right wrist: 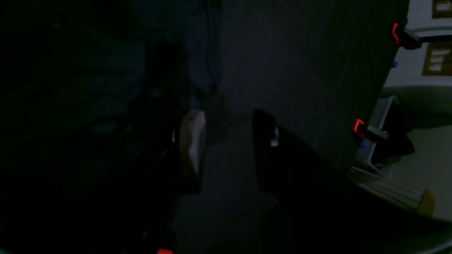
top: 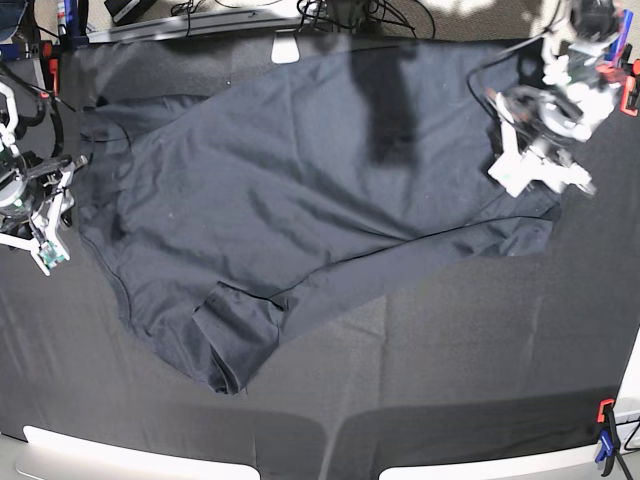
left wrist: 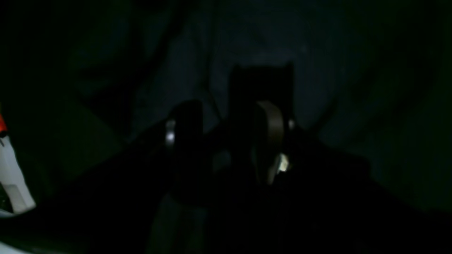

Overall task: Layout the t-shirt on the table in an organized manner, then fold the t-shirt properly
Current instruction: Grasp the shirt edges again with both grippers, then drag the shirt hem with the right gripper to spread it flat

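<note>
Charcoal-grey t-shirt [top: 300, 170] spread rumpled across the black-clothed table [top: 450, 370] in base view, one sleeve folded near the front | left wrist: left gripper [left wrist: 226, 141] over dark shirt cloth, fingers parted, holding nothing | right wrist: right gripper [right wrist: 229, 148] fingers apart, empty, above the table beside the shirt edge, red clamps [right wrist: 358, 127] at the rim

A: Where is the t-shirt [top: 290, 170]?

B: It lies spread on the table [top: 450, 380], filling the far half. The near right part of the table is bare.

A: And the arms?

B: The left gripper [top: 535, 165] is over the shirt's right edge. The right gripper [top: 40, 225] is just beside the shirt's left edge.
</note>
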You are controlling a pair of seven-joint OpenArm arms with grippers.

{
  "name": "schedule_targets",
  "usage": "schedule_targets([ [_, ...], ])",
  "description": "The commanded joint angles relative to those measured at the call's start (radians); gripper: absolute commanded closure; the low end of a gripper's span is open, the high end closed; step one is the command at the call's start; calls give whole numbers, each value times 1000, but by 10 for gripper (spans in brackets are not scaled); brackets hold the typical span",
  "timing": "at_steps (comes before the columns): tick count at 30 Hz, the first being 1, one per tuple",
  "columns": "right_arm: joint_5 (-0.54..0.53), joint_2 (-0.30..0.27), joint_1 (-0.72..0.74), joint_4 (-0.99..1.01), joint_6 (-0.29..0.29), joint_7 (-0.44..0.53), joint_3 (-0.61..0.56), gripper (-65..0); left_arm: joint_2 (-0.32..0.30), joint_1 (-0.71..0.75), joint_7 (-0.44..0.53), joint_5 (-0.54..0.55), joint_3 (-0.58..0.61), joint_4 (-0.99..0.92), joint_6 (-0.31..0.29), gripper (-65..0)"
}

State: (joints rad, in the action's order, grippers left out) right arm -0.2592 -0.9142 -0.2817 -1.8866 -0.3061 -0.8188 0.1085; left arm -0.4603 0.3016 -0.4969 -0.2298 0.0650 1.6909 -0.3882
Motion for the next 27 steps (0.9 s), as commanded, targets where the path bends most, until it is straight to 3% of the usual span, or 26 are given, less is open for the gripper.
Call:
schedule_targets([
  [1, 12, -25, 13, -11, 8, 12, 13, -223, -11, -24, -8, -6, -4, -11, 19, -249],
  [5, 13, -25, 13, -11, 8, 12, 13, -223, -11, -53, -14, -56, -5, -35, 64, -233],
  [10, 13, -25, 13, -11, 8, 32, 13, -223, -11, -74, 2, -58, -5, -35, 63, 0],
  [13, 12, -25, 13, -11, 8, 59, 13, -223, -12, -78, -3, -57, -5, -34, 71, 0],
  [16, 12, -24, 13, -11, 6, 125, 13, -223, -11, -84, -2, -57, -5, -32, 173, 0],
  [18, 13, -13, 23, -11, -24, 192, 13, -239, -11, -90, -2, -57, -5, -32, 226, 0],
  [22, 13, 74, 106, 5, -103, 292, 13, -352, -11, -91, 24, -52, -5, -32, 232, 0],
  [27, 24, 172, 263, 82, -159, 306, -63, -356, -11, -91, 27, -46, -5, -32, 232, 0],
])
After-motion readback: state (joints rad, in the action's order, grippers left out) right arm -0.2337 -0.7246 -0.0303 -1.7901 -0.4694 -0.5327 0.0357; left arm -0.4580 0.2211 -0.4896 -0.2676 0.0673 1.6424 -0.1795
